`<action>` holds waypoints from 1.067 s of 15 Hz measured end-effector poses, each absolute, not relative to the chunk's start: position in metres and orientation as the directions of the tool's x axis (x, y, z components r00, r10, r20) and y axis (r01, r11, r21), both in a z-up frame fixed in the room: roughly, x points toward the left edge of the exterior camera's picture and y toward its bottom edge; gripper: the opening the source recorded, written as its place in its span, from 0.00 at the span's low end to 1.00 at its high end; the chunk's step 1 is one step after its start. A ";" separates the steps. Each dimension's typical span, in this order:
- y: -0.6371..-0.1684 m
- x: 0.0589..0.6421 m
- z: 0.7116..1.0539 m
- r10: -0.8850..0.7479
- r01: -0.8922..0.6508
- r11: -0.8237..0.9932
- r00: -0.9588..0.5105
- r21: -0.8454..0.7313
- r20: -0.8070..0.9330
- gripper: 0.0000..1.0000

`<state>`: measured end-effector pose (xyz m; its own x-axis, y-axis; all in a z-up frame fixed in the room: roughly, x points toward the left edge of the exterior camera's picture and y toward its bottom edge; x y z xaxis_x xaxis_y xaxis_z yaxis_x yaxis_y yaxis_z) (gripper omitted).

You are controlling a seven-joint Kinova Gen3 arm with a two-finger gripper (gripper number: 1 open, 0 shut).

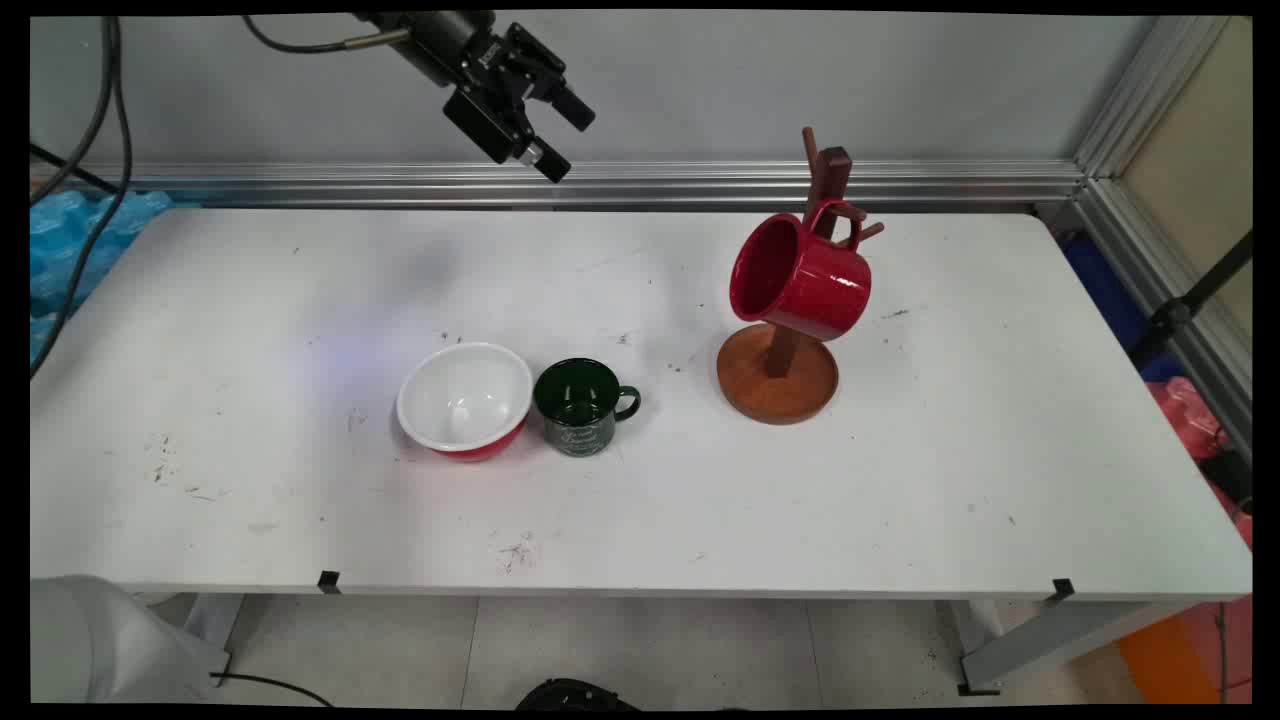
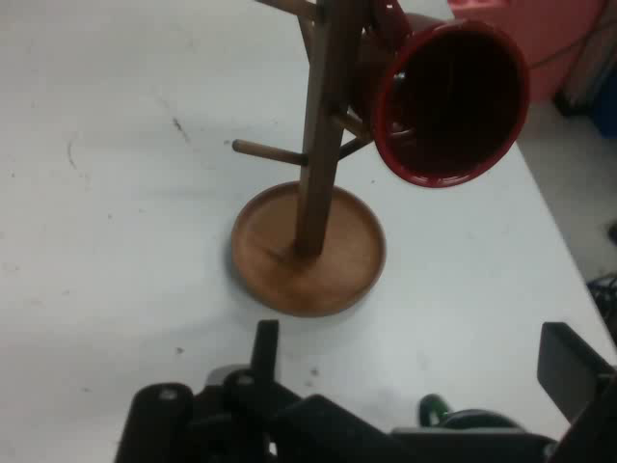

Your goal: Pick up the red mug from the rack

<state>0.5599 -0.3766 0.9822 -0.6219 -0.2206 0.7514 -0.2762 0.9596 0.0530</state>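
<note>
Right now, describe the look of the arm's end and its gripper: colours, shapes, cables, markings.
In the main view only the arm's end shows: a black cylindrical wrist leading to a boxy black two-finger gripper with small white lettering on its body. Its fingers are short, blocky and black, one with a pale tip. A thin black cable with a metal connector runs into the wrist. The hand view shows black rounded linkage.

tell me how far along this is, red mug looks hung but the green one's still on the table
Done: the red mug hangs by its handle on a peg of the wooden mug tree. In hand: nothing; the gripper is open and empty, raised high near the wall, away from everything. Left, if more is meant to be hung: the green mug stands upright on the table, beside the red-and-white bowl.
</note>
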 end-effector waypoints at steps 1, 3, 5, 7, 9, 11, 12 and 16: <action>-0.370 0.558 0.983 -0.238 -0.291 0.955 -0.615 0.065 0.752 1.00; -0.360 0.553 0.985 -0.267 -0.314 0.946 -0.602 0.085 0.752 1.00; -0.347 0.544 0.986 -0.305 -0.343 0.933 -0.583 0.113 0.753 1.00; -0.335 0.535 0.986 -0.336 -0.365 0.921 -0.568 0.136 0.752 1.00; -0.326 0.526 0.986 -0.362 -0.384 0.910 -0.555 0.155 0.749 1.00; -0.317 0.516 0.985 -0.387 -0.404 0.898 -0.542 0.172 0.746 1.00; -0.313 0.511 0.984 -0.399 -0.414 0.892 -0.536 0.180 0.745 1.00; -0.296 0.482 0.979 -0.449 -0.454 0.864 -0.504 0.216 0.737 1.00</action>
